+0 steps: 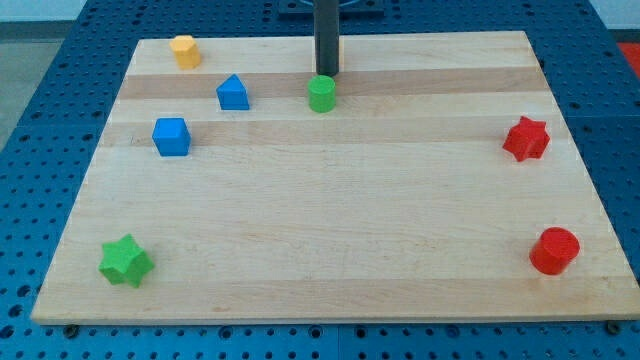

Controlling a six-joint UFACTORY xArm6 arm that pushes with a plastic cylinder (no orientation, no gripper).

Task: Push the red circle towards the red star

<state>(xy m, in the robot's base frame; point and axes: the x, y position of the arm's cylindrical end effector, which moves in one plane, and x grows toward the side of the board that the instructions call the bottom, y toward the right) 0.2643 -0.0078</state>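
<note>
Sitting untouched near the view's bottom right, the red circle (554, 250) is apart from the red star (526, 138) directly above it; the push hasn't started. The rod hangs upright at the view's top centre, holding nothing, its tip (327, 74) just above the green cylinder (321, 94), well away from both red blocks.

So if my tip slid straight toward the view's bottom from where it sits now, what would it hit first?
My tip sits just above the green cylinder, so it would likely meet that block first, perhaps slightly off-centre. Beyond it, the board shows nothing else in that line.
</note>
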